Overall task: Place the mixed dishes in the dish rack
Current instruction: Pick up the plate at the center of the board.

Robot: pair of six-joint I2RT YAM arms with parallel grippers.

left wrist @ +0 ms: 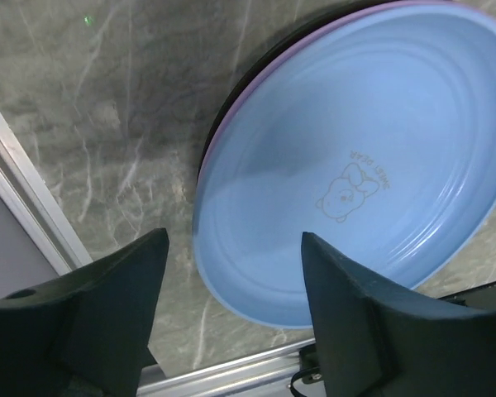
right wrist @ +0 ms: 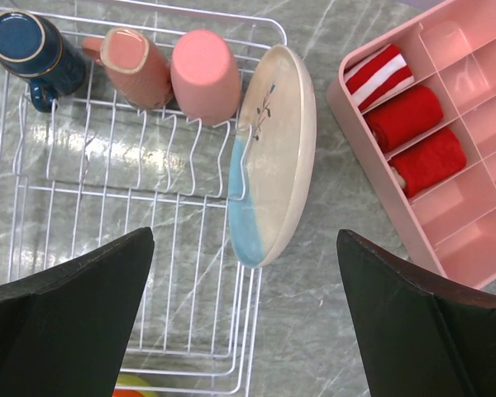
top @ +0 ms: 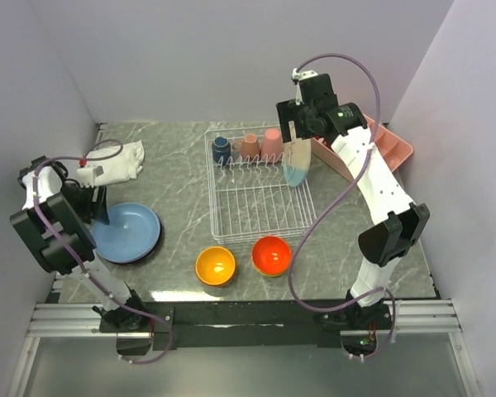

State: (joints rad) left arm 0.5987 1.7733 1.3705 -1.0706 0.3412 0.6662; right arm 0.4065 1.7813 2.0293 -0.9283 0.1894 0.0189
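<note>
The white wire dish rack [top: 256,203] holds a navy cup [top: 221,149] and two pink cups [top: 261,145] along its back. A cream plate with a leaf sprig [right wrist: 273,153] leans on edge at the rack's right side. My right gripper [right wrist: 246,322] is open and empty above that plate. A blue plate [top: 126,232] lies on a lavender one at the left. My left gripper [left wrist: 236,318] is open, low over the blue plate's [left wrist: 355,157] left rim. An orange-yellow bowl [top: 215,265] and a red-orange bowl [top: 271,255] sit in front of the rack.
A pink compartment tray [right wrist: 446,141] with red rolled cloths stands right of the rack. A white folded cloth [top: 122,160] lies at the back left. Grey walls enclose the marble table on three sides.
</note>
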